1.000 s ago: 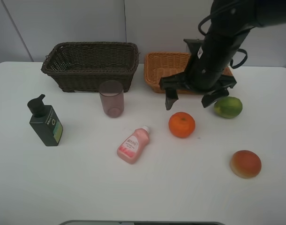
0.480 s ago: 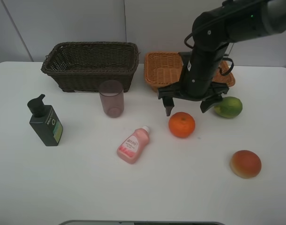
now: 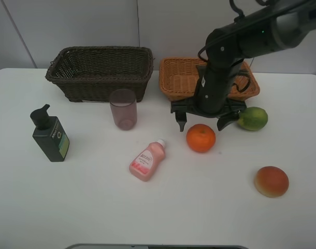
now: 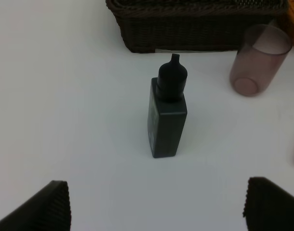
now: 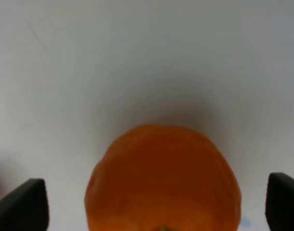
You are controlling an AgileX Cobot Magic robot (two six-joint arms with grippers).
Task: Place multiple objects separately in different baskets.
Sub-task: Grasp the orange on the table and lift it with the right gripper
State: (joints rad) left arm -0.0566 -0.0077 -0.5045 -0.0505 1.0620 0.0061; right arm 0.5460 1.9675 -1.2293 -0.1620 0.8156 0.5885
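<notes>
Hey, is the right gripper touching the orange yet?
Apart. The right wrist view shows bare white table on both sides of the orange, between it and the fingertips of the open right gripper.

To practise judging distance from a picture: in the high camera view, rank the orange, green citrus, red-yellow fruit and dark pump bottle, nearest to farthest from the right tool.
1. orange, just in front of the right tool.
2. green citrus, to the tool's right.
3. red-yellow fruit, front right.
4. dark pump bottle, far left.
</notes>
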